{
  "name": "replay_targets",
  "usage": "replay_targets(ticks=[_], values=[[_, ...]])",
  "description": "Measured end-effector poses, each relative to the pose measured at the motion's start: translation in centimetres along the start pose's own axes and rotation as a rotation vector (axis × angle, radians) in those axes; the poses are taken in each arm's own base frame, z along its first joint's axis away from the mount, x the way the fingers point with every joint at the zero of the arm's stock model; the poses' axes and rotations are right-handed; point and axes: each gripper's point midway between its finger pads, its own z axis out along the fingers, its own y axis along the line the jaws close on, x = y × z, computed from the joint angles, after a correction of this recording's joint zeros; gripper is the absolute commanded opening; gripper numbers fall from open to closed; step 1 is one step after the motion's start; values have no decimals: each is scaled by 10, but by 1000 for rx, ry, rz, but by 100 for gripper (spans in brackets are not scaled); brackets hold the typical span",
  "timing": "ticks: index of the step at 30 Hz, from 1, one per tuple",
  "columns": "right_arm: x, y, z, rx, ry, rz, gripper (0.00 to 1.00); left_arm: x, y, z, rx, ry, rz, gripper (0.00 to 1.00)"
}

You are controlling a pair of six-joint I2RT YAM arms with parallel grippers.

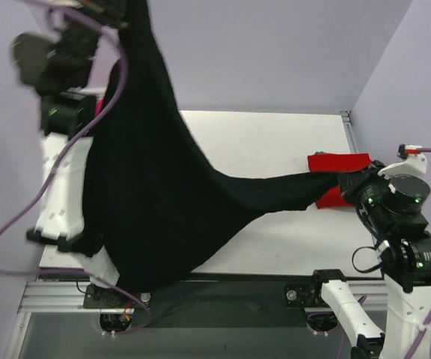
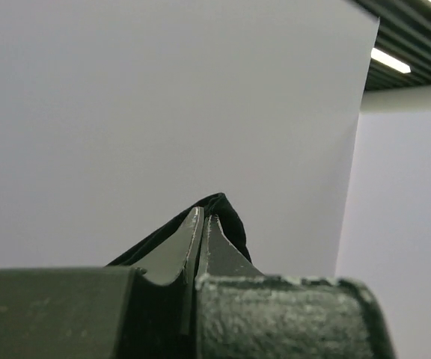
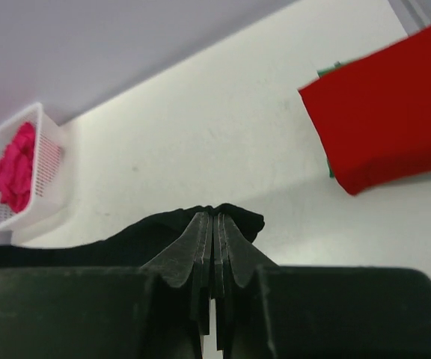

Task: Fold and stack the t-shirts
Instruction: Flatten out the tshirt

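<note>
Hanging over the near edge of the table (image 1: 275, 142), the lowest fold of the black t-shirt (image 1: 148, 194) covers the left part of the front rail, just above the left arm's base. The near-right part of the table edge is uncovered.

The right gripper (image 3: 213, 221) is at mid-height over the table's right side. Its jaws are clamped on one corner of the black t-shirt, with a small bunch of cloth showing past the fingertips. From this corner the cloth runs left as a narrow, taut band and widens into a broad sheet.

The red t-shirt (image 1: 338, 162) lies folded flat at the right edge of the table, just beyond the right gripper. Its folded edges are straight, and a strip of it is hidden behind the black cloth in the top view. In the right wrist view it lies apart from the gripped corner.

The centre and far-right areas of the table surface are bare between the hanging sheet and the far edge.

At the far-left corner, the right wrist view shows a white mesh basket (image 3: 47, 172) holding the bunched magenta-pink t-shirt (image 3: 17, 168).

The left gripper (image 2: 203, 221) is raised high above the table's left side, facing the back wall. Its jaws are pinched on the upper corner of the black t-shirt, and the sheet hangs from this point.
</note>
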Motion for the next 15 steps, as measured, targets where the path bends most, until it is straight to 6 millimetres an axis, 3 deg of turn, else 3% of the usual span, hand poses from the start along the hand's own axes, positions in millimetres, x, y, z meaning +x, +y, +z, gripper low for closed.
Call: replay_targets(ticks=[3,4,5,7,8,10,11,13,15], values=[[37,-23,17,71,83,-5,0,115,15,32,34,145,-77,0],[50,-32,22,96,110,-8,0,169,22,37,33,220,-105,1],[65,-42,26,125,140,-12,0,233,30,36,28,312,-137,9],[89,-57,30,164,187,-15,0,342,41,17,6,490,-191,38],[100,-63,32,180,209,-17,0,392,44,2,-6,576,-219,66],[119,-75,33,208,248,-22,0,480,48,-38,-39,748,-272,85],[127,-80,34,220,266,-24,0,512,48,-58,-52,819,-294,93],[140,-87,37,240,294,-29,0,561,44,-97,-82,954,-327,95],[153,-94,39,260,328,-37,0,581,38,-122,-96,1039,-343,96]])
